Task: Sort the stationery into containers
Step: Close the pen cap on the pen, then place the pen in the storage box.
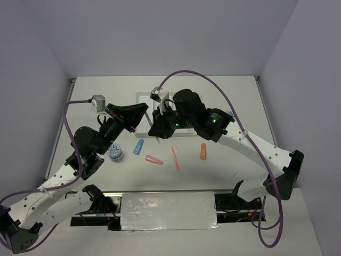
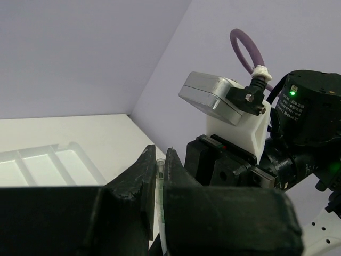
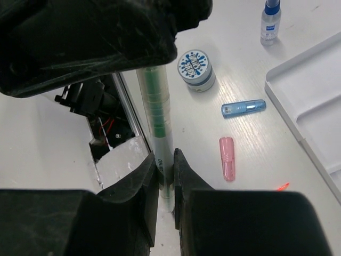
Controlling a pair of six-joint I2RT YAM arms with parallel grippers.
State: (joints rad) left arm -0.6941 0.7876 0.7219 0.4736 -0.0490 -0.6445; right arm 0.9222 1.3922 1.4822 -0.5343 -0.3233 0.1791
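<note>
Plainly, we are near the start of the sorting. The green pen (image 3: 154,106) hangs in the air between the arms. Our left claw (image 2: 160,160) is clamped tight on one end and our right claw (image 3: 165,165) is pinched narrow on the other, which looks to us like a handover just beside the tray (image 3: 306,101). The compartments we can see hold nothing, and the rest of the tray is hidden under the claws. On the tabletop (image 1: 224,90), on the near side of the tray, lie a patterned disc (image 1: 114,153), the blue stick (image 1: 138,146), the pink stick (image 1: 154,159), the orange pen (image 1: 175,158) and the orange stick (image 1: 203,151). The small bottle (image 3: 270,21) stands beyond the disc. We judge that every item is yet to be sorted, with the green pen likely to go first.
</note>
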